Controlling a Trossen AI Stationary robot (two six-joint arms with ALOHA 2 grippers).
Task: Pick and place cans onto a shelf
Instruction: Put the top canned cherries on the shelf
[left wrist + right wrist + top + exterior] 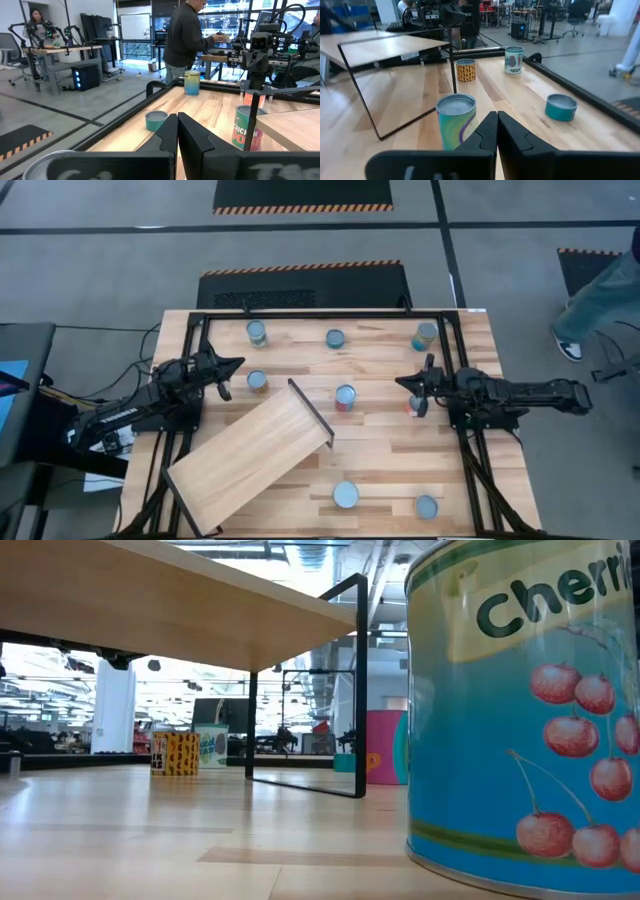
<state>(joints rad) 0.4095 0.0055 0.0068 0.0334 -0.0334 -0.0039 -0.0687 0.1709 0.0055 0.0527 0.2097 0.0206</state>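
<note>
While both jaws closed and empty, shelf dark edge near middle can, bare tabletop beyond.

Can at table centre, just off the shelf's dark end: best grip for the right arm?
Grip the center can across its round side wall, about mid-height, coming in level from the right gripper side. It stands upright with open table on that side; the shelf edge frame crowds its far side. The closed fingers must open first.
</note>
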